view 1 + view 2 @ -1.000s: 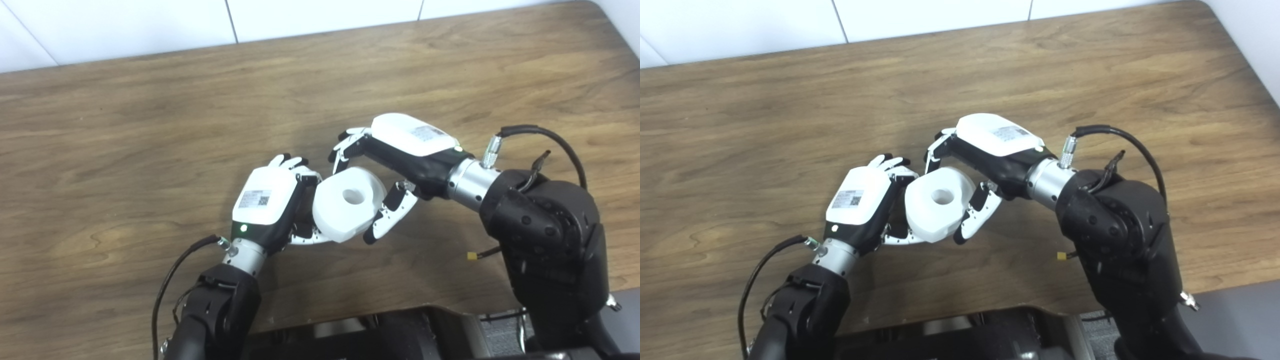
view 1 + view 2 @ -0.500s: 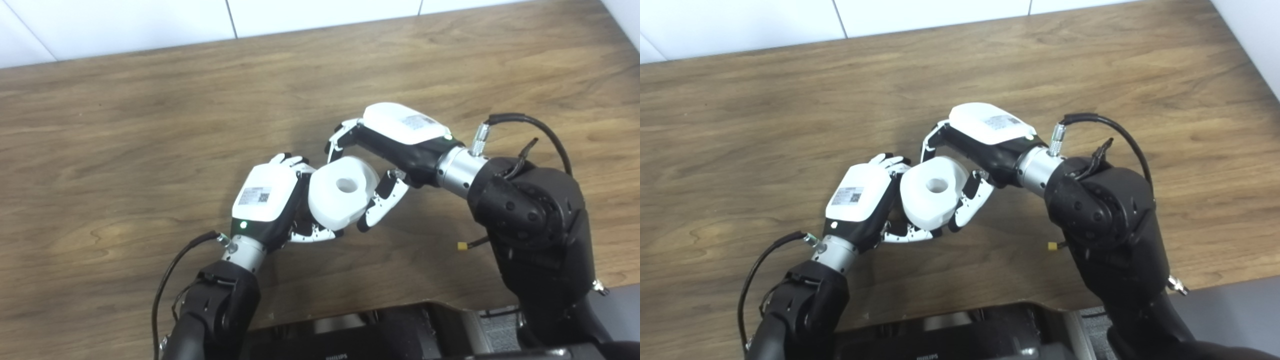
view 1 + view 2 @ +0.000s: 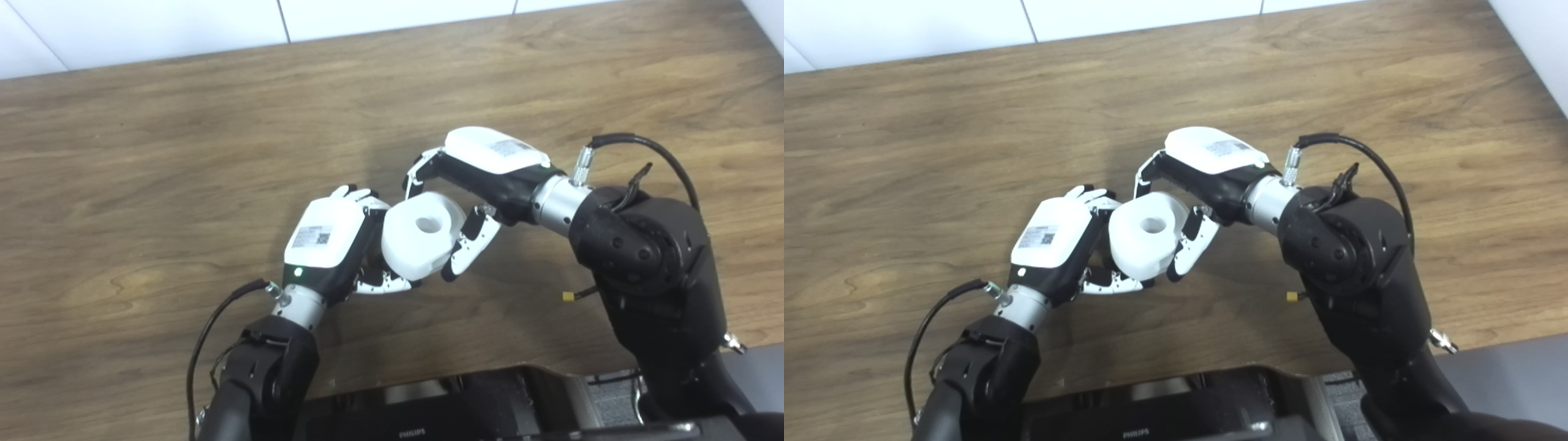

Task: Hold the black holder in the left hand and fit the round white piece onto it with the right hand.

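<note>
Wood desk (image 3: 184, 153), mid-air: right robot hand (image 3: 471, 184) clamped on round white piece (image 3: 421, 242), bore facing up-right, pressed vs left robot hand (image 3: 331, 245); left's grip & black holder hidden, can't tell.

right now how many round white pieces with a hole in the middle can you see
1. The round white piece with a centre hole sits between the left hand and the right hand, above the wooden table. Others may be hidden behind the hands.

White piece (image 3: 421, 242) now tilted more upright between both hands, pressed closer against left hand (image 3: 327, 240); right hand (image 3: 474, 184) closer in.
</note>
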`<state>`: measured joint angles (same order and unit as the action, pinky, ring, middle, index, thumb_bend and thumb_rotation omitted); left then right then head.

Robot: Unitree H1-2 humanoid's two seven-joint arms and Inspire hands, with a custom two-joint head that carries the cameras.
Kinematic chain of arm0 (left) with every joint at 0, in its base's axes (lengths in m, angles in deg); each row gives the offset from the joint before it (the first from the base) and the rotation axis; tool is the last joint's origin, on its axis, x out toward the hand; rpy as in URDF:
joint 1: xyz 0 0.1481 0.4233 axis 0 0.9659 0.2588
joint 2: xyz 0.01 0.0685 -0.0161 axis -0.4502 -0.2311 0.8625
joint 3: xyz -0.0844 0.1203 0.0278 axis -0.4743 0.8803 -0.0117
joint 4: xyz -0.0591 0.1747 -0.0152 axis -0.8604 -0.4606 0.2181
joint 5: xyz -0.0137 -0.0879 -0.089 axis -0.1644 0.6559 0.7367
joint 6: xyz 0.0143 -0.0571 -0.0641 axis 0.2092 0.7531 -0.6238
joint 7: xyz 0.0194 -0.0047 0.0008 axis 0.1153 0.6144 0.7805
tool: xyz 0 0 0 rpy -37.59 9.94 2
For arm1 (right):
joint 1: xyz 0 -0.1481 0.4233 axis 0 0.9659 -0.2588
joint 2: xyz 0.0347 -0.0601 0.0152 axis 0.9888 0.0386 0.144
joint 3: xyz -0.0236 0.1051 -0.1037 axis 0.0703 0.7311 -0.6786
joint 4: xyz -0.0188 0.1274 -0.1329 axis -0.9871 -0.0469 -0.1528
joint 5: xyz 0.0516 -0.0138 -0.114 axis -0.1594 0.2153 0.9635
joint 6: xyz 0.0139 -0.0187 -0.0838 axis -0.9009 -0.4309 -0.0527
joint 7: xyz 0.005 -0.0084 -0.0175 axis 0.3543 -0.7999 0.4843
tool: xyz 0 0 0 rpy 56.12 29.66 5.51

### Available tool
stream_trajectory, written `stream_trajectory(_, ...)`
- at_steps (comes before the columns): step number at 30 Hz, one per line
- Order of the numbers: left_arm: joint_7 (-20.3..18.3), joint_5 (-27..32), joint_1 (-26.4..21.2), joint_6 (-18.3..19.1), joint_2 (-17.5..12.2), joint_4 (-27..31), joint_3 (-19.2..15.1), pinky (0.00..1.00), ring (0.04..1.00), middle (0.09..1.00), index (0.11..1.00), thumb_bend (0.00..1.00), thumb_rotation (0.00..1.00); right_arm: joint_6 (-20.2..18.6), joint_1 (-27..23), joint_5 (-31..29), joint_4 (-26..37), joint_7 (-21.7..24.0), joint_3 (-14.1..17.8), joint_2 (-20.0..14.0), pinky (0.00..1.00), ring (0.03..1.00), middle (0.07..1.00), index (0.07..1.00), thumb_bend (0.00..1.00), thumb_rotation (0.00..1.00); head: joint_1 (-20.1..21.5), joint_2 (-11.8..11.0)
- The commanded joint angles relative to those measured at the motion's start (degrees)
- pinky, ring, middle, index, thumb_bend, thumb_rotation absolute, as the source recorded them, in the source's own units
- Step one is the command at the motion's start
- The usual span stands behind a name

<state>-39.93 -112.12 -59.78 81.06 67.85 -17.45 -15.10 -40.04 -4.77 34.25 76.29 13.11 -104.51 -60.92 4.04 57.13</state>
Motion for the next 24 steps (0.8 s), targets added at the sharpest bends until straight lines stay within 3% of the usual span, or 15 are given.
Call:
stream_trajectory(1, -0.7, -0.66, 0.03, 0.17, 0.69, 1.78, 0.22, 0.94, 0.864, 0.772, 0.487, 0.51, 0.05, 1.33, -0.6, 0.23, 0.99, 0.04, 0.05, -0.43, 0.81, 0.891, 0.777, 0.482, 0.53, 0.14, 0.07, 0.01)
stream_trajectory(24, -0.65, -1.15, 0.08, -0.15, 1.48, 1.91, 0.11, 0.93, 0.857, 0.765, 0.487, 0.51, 0.05, 2.11, 2.12, 1.61, 1.7, -1.02, -0.65, 2.1, 0.82, 0.906, 0.774, 0.482, 0.53, 0.14, -0.53, 0.69)
